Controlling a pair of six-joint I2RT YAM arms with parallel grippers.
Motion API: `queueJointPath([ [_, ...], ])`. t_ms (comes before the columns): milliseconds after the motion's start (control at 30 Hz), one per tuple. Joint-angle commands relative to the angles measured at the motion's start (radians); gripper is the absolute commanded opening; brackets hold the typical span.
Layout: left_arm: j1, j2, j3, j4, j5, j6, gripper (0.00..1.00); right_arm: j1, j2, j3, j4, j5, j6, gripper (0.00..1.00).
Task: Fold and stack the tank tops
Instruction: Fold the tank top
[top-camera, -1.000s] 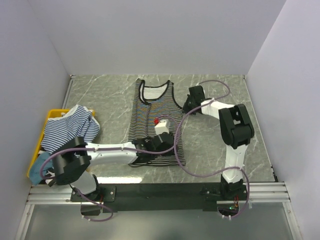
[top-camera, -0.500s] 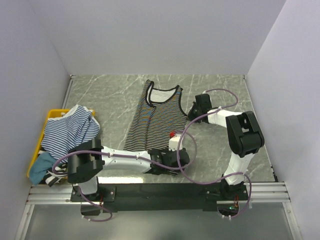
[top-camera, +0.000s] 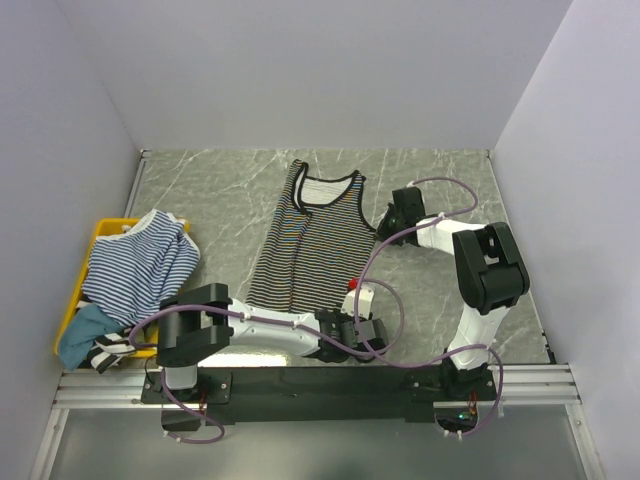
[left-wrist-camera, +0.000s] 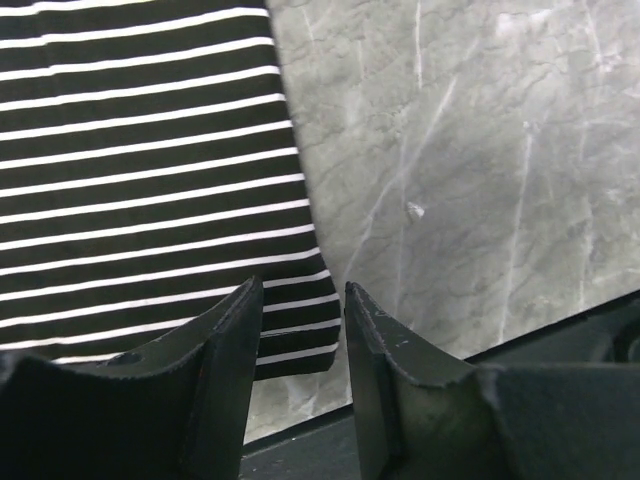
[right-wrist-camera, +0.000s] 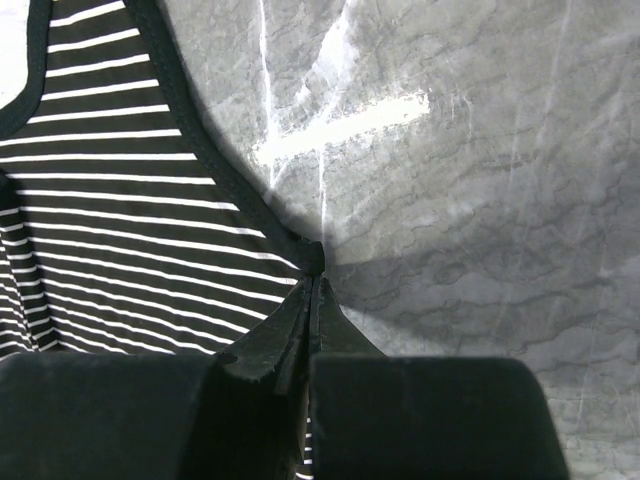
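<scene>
Marble surface (top-camera: 200, 190): grey and veined, carrying everything in play.
Black-and-white tank top (top-camera: 310, 245): spread flat at centre frame, neckline toward the top, hem toward the bottom.
Right pincer (right-wrist-camera: 312, 282): clamped tight, fingers pressed together, with the black armhole trim nipped at the very tips. In the overhead view that is the garment's right edge.
Left pincer (left-wrist-camera: 300, 292): a narrow gap between the fingers, gripping nothing. The top's hem corner lies flat on the marble just past the tips.
Left arm: stretched low along the bottom of the overhead view.
Blue-and-white tank top (top-camera: 135, 260): heaped at left, draped over the yellow bin (top-camera: 108, 226).
Teal cloth (top-camera: 78, 335): lower left, beside that heap.
</scene>
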Motion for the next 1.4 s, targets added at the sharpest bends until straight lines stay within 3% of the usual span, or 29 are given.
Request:
queueJointPath([
  [0,-0.020,0.014,0.054,-0.043,-0.054,-0.016,0.43,-0.016,-0.028,0.004,0.005,0.002,-0.009,0.00],
  [167,-0.043,0.054,0.098,-0.071,-0.058,-0.010,0.31,-0.024,-0.020,0.022,-0.003,0.001,-0.014,0.00],
  [300,-0.049,0.062,0.097,-0.042,-0.029,0.004,0.10,-0.033,-0.022,0.039,-0.017,0.002,-0.025,0.00],
  [467,-0.049,0.031,0.089,-0.037,-0.025,0.005,0.01,-0.041,-0.032,0.056,-0.032,0.001,-0.028,0.00],
  [700,-0.041,-0.081,0.027,0.038,0.006,0.018,0.01,-0.045,-0.048,0.068,-0.046,0.012,-0.037,0.00],
  [967,0.009,-0.216,-0.082,0.196,0.147,0.015,0.01,-0.044,-0.068,0.088,-0.077,0.036,-0.054,0.00],
  [1067,0.022,-0.199,-0.089,0.185,0.149,0.037,0.01,-0.045,-0.071,0.093,-0.080,0.027,-0.055,0.00],
  [1233,-0.007,-0.090,0.017,0.092,0.101,0.097,0.29,-0.045,-0.065,0.088,-0.074,0.024,-0.052,0.00],
  [1367,-0.026,0.012,0.088,0.043,0.060,0.120,0.34,-0.045,-0.063,0.088,-0.075,0.024,-0.058,0.00],
])
